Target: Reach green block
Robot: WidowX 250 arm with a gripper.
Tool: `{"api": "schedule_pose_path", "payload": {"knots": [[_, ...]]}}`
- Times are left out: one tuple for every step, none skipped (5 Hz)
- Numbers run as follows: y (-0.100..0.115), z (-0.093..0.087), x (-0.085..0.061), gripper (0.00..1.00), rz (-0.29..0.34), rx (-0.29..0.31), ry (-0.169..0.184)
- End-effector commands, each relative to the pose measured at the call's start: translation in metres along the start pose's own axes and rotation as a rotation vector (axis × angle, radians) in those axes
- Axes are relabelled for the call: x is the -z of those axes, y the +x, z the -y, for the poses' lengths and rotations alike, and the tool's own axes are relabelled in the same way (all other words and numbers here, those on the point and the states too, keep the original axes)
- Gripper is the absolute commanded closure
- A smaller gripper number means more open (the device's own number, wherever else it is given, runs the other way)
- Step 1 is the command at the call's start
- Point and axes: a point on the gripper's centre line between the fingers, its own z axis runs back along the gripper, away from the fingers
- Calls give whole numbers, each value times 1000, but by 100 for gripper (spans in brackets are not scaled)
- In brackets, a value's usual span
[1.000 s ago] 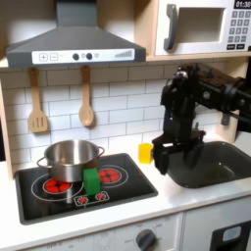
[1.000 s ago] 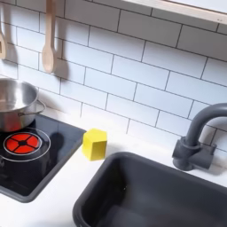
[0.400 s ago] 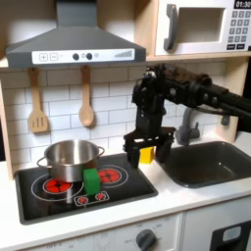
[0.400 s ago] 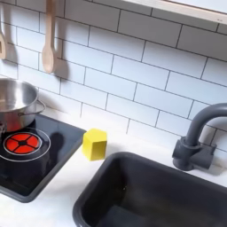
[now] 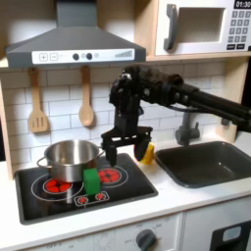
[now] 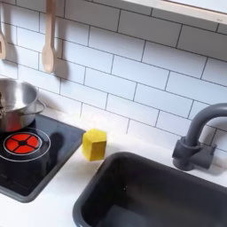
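Note:
In the first exterior view the green block stands upright on the black stove top, just in front of the steel pot. My gripper hangs from the black arm that reaches in from the first exterior view's right. It is open, nothing between its spread fingers. The gripper is above and to the right of the green block, apart from it, over the stove's right burner.
A small yellow block sits on the counter between the stove and the dark sink. The faucet stands behind the sink. A wooden spoon and a spatula hang on the tiled wall.
The arm has swung left in the first exterior view, from over the sink's edge to above the stove's right side, closer to the green block. The gripper stays open.

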Motion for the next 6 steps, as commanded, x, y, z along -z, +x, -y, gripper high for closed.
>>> {"api": "schedule_pose_path", "payload": {"knots": [[29,-22,10,0,22,36,10],[36,-32,17,0,17,39,13],[45,-39,22,0,15,57,17],[47,-44,30,0,-2,63,19],[44,-44,40,0,-28,84,4],[45,-38,41,0,-21,117,-6]]}}
